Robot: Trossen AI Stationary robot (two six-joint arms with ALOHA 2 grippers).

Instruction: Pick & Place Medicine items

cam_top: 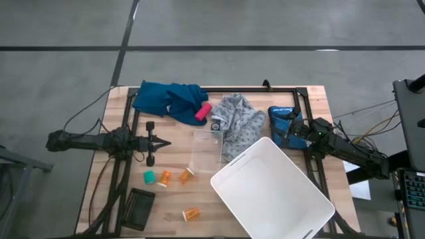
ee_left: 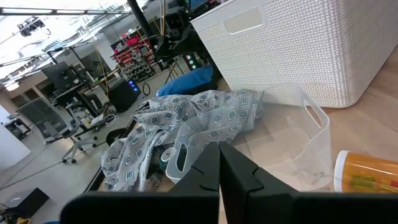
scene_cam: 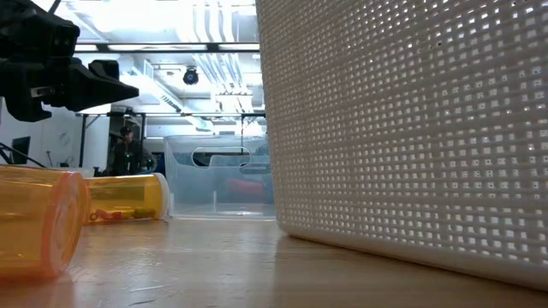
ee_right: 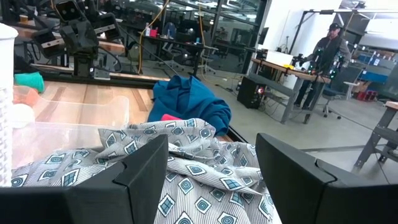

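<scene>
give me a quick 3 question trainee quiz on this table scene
1. True or false: the left gripper has its jaws shut.
2. How many orange bottles lie on the table in the high view?
A) one B) three C) five
3. Fill in: the grey cloth lies between the blue cloth and the ____ gripper.

Key
1. True; the jaws meet with nothing between them.
2. B: one bottle, a second beside it, a third apart, nearer the table's front edge.
3. Right; the right gripper has its jaws open, facing the grey cloth.
</scene>
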